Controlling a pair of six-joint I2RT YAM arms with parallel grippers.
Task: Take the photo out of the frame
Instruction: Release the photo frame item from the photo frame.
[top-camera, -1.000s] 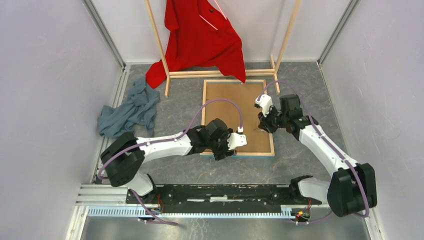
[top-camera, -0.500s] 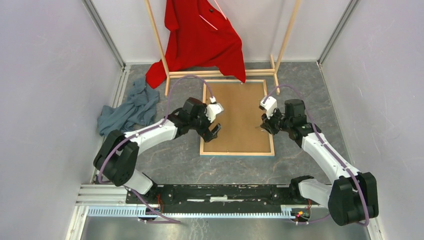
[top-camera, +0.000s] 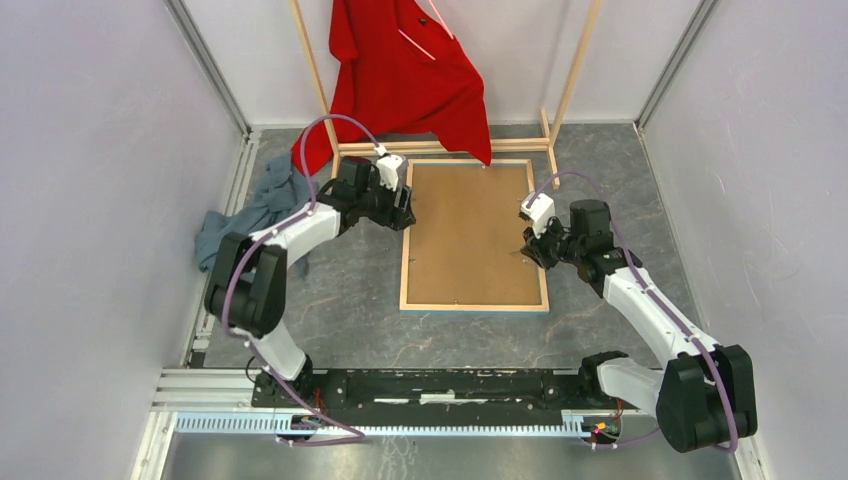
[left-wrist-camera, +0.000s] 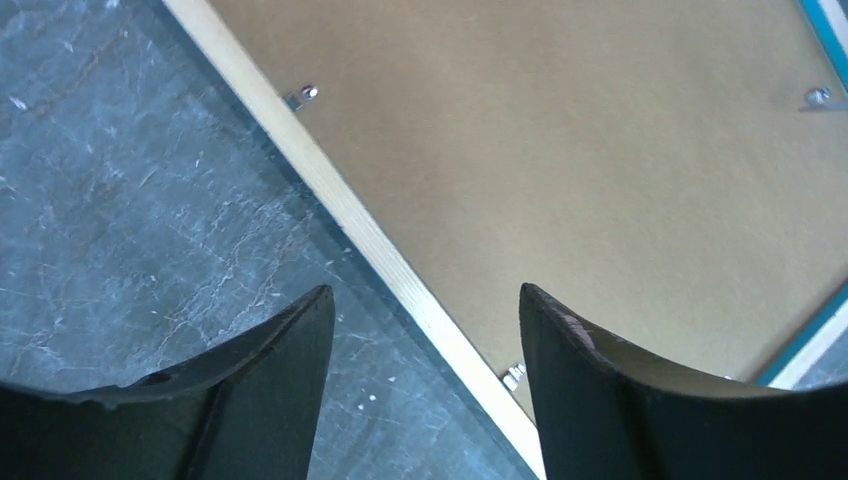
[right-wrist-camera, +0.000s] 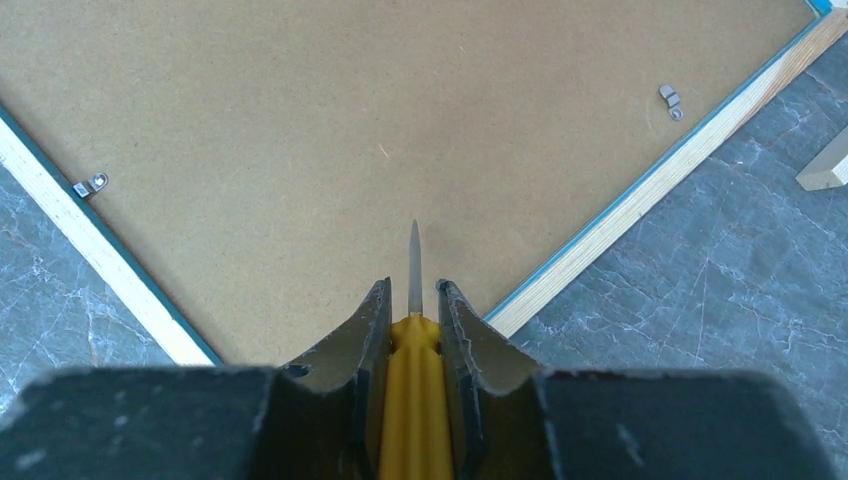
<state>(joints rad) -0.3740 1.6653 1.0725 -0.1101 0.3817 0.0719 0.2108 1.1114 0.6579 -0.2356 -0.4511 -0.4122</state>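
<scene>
The frame (top-camera: 405, 262) lies face down in the middle of the table, its pale wood edges around a plain brown backing board (top-camera: 470, 230). The photo is hidden under that board. My left gripper (top-camera: 402, 210) hovers open over the frame's far left edge; in the left wrist view the wood edge (left-wrist-camera: 370, 240) runs between its fingers (left-wrist-camera: 270, 390), with nothing gripped. A small metal clip (left-wrist-camera: 303, 96) sits on that edge. My right gripper (right-wrist-camera: 412, 290) is shut on a yellow-handled screwdriver (right-wrist-camera: 414, 400), its blade pointing over the board near the right edge (right-wrist-camera: 640, 200).
A wooden clothes rack (top-camera: 440, 148) with a red shirt (top-camera: 400, 70) stands just behind the frame. A grey-blue cloth (top-camera: 255, 215) lies crumpled at the left by the wall rail. More clips (right-wrist-camera: 670, 100) sit along the frame's inner edge.
My left arm has swung from the frame's near left corner up to its far left edge, its jaws open. The right arm shifted slightly and still grips the screwdriver.
</scene>
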